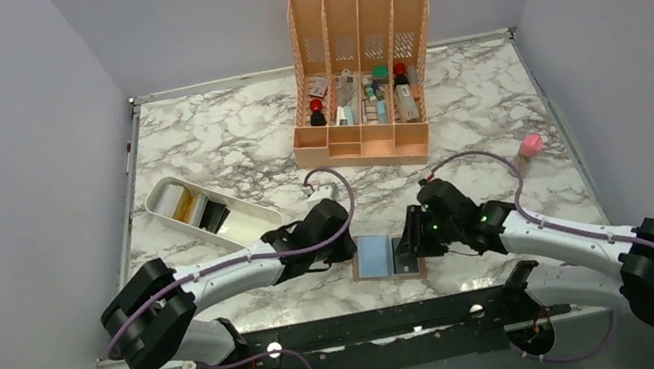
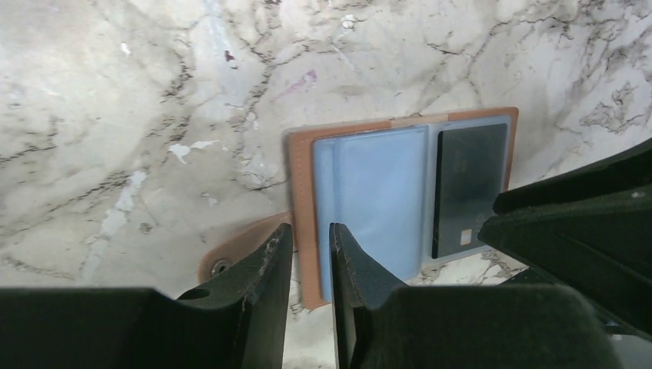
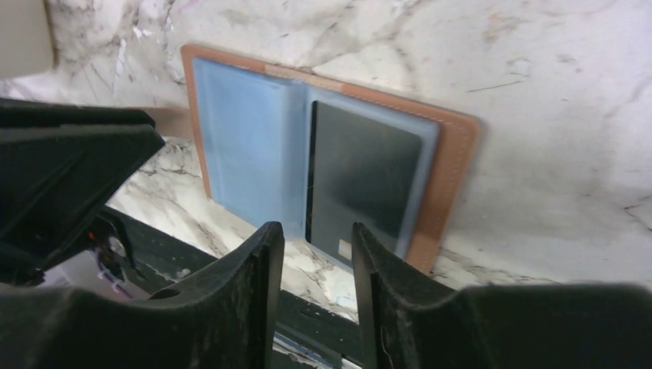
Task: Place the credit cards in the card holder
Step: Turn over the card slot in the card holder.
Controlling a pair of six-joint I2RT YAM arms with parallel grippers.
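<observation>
Left wrist view has the card holder (image 2: 369, 192) lying opened flat on the marble table (image 2: 115, 115), light blue lining up, at the near edge of the table between the two arms. One dark credit card (image 2: 469, 184) sits in its right-hand pocket; the other pocket looks bare. The snap tab (image 2: 221, 265) pokes out along the left border.

By the look of it the holder is light, thin and floppy at the fold, so it would probably slide or flip shut under a push. The brown border or the tab seems the safest place to pin it. The card looks stiff, slick and thin, best pinched by a free edge and fed in flat.

The left gripper (image 2: 309, 234) hangs over the holder's left border with its jaws a narrow slit apart, holding nothing. The right gripper (image 3: 317, 234) stands over the card's near edge, jaws parted wider and empty.

Farther back stand a white tray (image 1: 206, 211) and a peach organizer (image 1: 360, 77).
</observation>
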